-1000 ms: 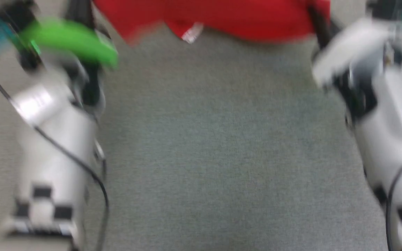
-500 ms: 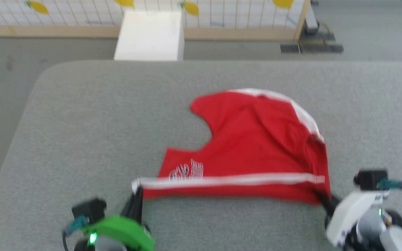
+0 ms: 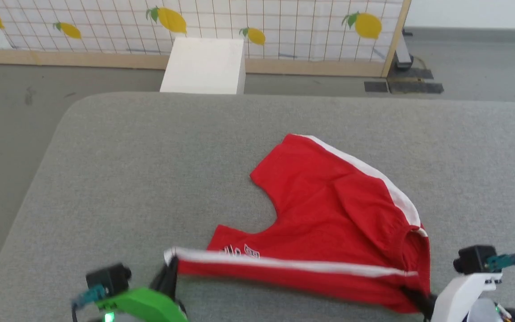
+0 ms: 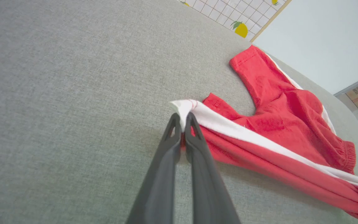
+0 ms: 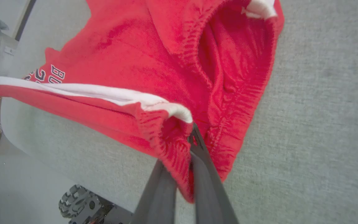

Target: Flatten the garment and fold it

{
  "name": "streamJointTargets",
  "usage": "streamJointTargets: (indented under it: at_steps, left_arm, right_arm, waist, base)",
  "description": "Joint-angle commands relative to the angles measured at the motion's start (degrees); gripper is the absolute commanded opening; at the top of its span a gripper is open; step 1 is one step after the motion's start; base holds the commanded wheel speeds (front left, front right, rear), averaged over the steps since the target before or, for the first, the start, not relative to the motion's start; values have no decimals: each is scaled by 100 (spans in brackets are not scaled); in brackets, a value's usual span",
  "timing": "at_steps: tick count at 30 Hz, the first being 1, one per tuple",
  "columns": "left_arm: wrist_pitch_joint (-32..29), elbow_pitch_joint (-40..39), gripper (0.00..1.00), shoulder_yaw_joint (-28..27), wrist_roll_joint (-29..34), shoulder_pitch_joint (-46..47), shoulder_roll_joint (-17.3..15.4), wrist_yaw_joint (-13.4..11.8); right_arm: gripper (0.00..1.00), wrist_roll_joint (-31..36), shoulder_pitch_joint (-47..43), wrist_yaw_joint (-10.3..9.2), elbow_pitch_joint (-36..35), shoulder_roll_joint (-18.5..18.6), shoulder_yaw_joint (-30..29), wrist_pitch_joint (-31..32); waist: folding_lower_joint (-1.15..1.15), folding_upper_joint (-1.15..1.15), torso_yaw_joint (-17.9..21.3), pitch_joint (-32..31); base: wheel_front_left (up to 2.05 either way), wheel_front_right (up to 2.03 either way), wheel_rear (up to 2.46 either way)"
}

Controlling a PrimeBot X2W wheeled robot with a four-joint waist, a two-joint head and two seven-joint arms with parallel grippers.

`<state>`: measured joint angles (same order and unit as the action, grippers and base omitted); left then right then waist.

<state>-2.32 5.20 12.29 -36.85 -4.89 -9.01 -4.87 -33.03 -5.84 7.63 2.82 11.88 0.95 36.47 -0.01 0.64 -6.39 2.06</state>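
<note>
While the red shorts (image 3: 329,210) lie on the grey worktop (image 3: 128,179), their striped edge runs nine to three between the left gripper (image 4: 182,120) and right gripper (image 5: 192,134), both jaws clenched on its ends; the rest trails toward twelve, seemingly rumpled

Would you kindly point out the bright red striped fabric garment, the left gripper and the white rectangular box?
Bright red fabric garment (image 3: 329,205), head view, middle of red panel.
Left gripper (image 4: 182,117), left wrist view, between fingertips pinching white corner.
White rectangular box (image 3: 204,65), head view, top face.
</note>
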Motion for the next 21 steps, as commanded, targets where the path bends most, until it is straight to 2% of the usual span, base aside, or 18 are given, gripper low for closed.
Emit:
streamJointTargets:
  at_steps: [1, 3, 4, 7, 15, 21]
  left_arm:
    - [111, -72, 0, -107, 43, 297, -102, -14]
    - [185, -102, 0, -112, 53, 642, -65, 35]
    - [214, 43, 0, -48, 114, 1274, -39, 151]
    - [190, 408, 0, 38, 169, 2061, -12, 309]
    - [188, 1711, 0, 298, 366, 3929, 94, 701]
    - [169, 2621, 0, 516, 523, 5002, 182, 883]
  right_arm:
    - [0, 112, 86, -14, -75, -83, -179, -27]
    - [0, 226, 193, -14, -160, -225, -298, -27]
    - [0, 329, 410, -14, -245, -424, -430, -9]
    - [0, 421, 717, -14, -310, -551, -533, -20]
    - [0, 517, 1444, -14, -300, -758, -745, -59]
    - [0, 504, 1719, -14, -242, -830, -582, -38]
  waist:
    - [1, -64, 80, 127]
    - [1, -64, 113, 216]
    - [1, -64, 194, 406]
    - [1, -64, 335, 680]
    - [1, -64, 764, 1480]
    - [1, -64, 1157, 1983]
  base:
    - [0, 0, 0]
    - [0, 0, 0]
    - [0, 0, 0]
    - [0, 0, 0]
    - [0, 0, 0]
    - [0, 0, 0]
